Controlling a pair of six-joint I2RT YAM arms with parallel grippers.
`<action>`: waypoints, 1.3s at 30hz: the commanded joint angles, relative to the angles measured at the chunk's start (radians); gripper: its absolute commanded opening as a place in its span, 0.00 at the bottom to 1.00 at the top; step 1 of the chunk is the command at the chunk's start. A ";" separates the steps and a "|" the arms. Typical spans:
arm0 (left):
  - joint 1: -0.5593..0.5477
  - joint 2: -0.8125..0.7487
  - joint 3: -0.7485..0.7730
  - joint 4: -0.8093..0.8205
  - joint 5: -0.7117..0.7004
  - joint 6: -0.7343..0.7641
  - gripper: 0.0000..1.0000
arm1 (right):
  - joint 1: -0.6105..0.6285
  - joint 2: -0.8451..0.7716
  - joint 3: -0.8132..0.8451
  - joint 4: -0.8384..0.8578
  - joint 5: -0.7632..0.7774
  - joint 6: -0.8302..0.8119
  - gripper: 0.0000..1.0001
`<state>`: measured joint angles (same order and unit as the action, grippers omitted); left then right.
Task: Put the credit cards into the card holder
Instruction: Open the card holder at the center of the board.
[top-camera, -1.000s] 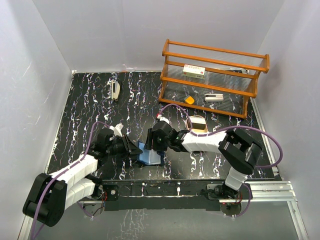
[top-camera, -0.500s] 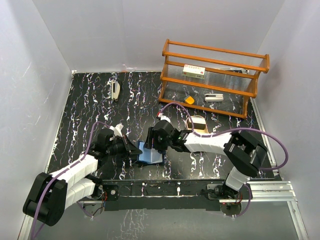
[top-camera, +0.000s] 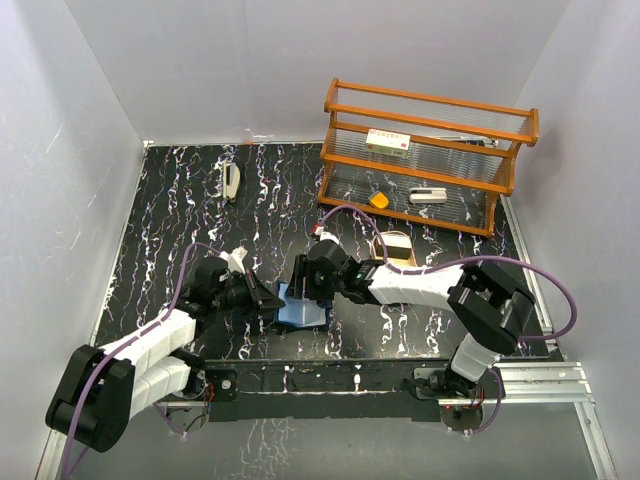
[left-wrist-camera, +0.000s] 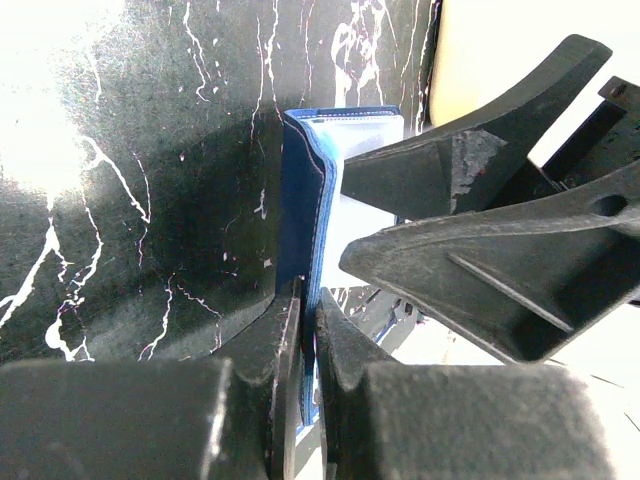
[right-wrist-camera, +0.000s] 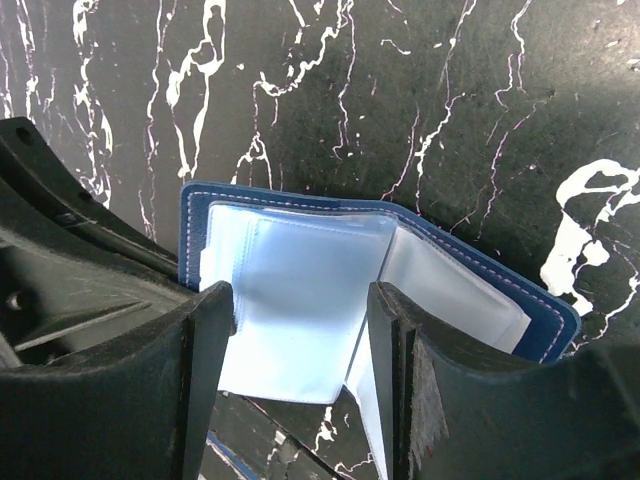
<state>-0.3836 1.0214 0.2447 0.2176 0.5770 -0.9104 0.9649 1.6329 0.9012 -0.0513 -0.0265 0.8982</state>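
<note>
One card holder (left-wrist-camera: 300, 200), in left end effector (left-wrist-camera: 308, 305)

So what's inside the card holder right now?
The card holder is open: only pale translucent sleeves show, no card visible. The right gripper's fingers cover both lower sides, so those pockets can't be checked.

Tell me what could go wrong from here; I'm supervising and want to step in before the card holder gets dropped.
1. The left gripper is shut on only the thin navy cover edge of the card holder; the holder might slip free and fold shut.
2. The right gripper, open, straddles the pale plastic sleeves; closing could crumple them.
3. Both grippers sit crowded together, so they may collide.
</note>
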 joint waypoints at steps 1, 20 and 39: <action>-0.003 -0.013 0.002 0.019 0.029 -0.005 0.00 | 0.003 0.021 0.032 0.034 0.003 0.008 0.55; -0.003 -0.007 -0.001 0.009 0.016 -0.004 0.00 | 0.003 0.017 0.030 -0.040 0.067 -0.014 0.53; -0.003 0.033 0.005 -0.011 -0.009 0.023 0.33 | 0.003 0.004 0.011 -0.058 0.097 -0.030 0.50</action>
<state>-0.3836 1.0389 0.2428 0.2054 0.5640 -0.9073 0.9649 1.6653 0.9012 -0.1120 0.0357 0.8883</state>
